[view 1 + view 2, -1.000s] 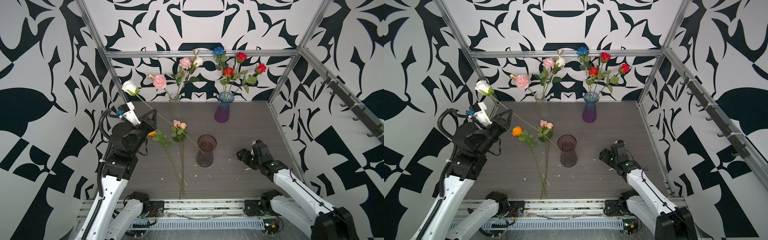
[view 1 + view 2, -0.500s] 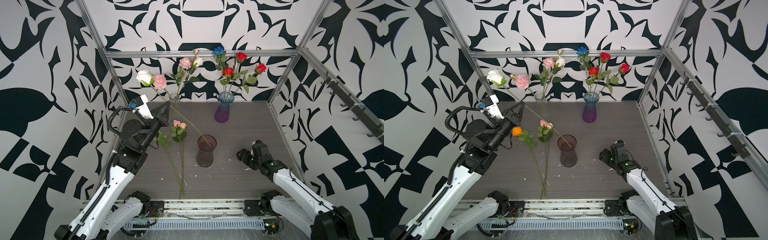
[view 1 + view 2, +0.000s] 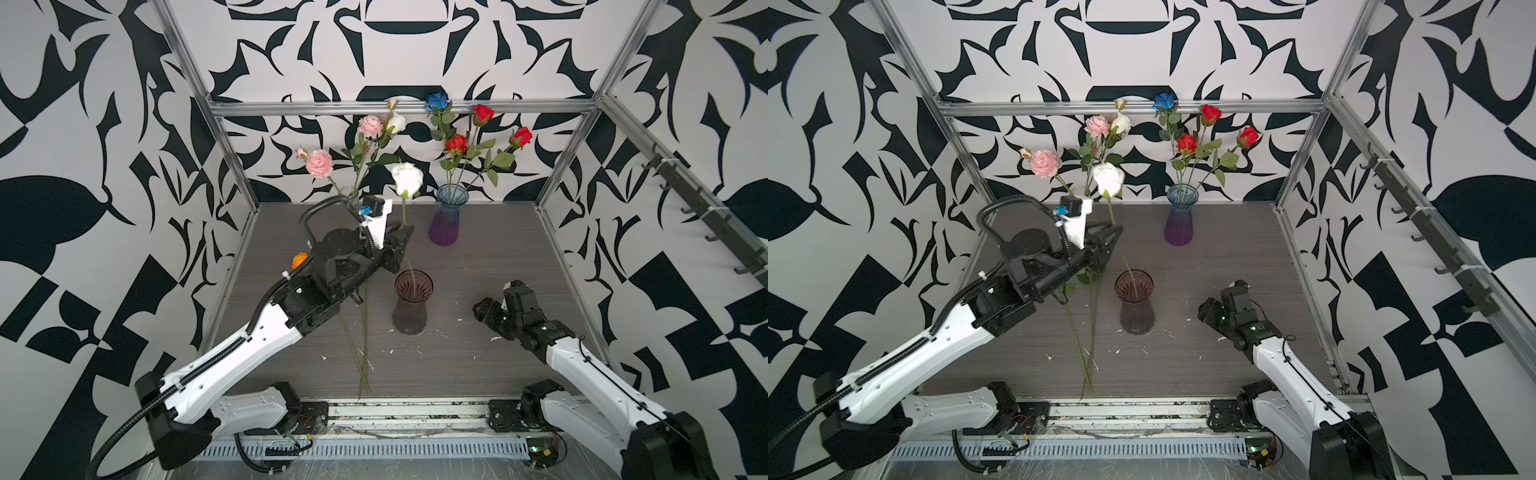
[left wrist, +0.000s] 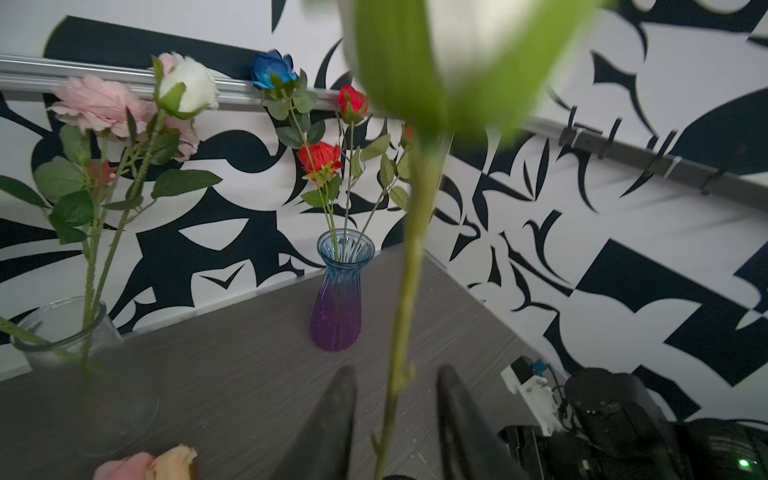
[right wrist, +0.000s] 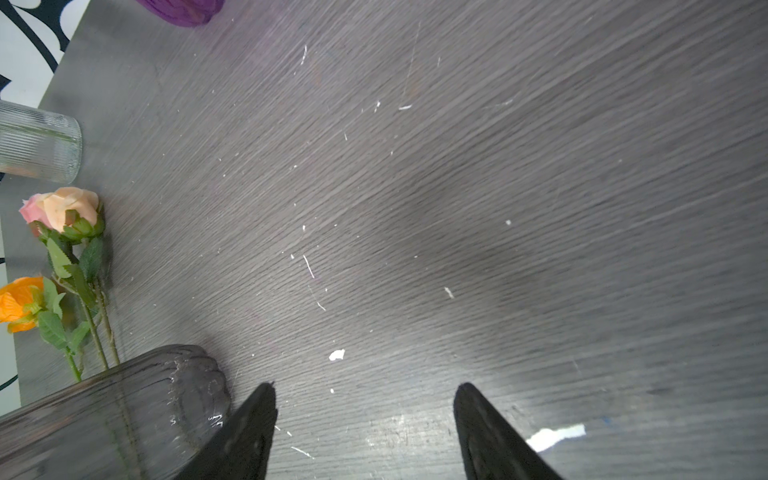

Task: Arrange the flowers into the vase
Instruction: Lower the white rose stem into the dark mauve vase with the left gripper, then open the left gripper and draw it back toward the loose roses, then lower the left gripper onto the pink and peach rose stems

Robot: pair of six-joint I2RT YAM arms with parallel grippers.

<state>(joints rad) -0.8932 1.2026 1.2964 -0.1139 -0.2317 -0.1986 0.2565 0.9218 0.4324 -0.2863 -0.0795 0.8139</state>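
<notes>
The white rose (image 3: pixel 406 179) (image 3: pixel 1108 178) stands nearly upright with its stem's lower end inside the dark glass vase (image 3: pixel 411 303) (image 3: pixel 1136 303) at mid-table. My left gripper (image 3: pixel 401 243) (image 4: pixel 395 370) is open around the stem above the vase's rim. In the left wrist view a gap shows on each side of the stem (image 4: pixel 409 266). An orange rose (image 3: pixel 299 260) (image 5: pixel 20 303) and a peach-pink rose (image 5: pixel 62 208) lie on the table left of the vase. My right gripper (image 3: pixel 492 299) (image 5: pixel 363 384) hovers low to the right of the vase, open and empty.
A blue-and-purple vase (image 3: pixel 446 220) with red and blue roses stands at the back. A clear glass vase (image 4: pixel 62 332) with pink and white blooms stands back left. Long stems (image 3: pixel 361 353) reach toward the front edge. Metal frame posts border the table.
My left arm swung right with the white rose, bringing its stem upright into the dark vase. Its jaws then opened. The right arm stayed still.
</notes>
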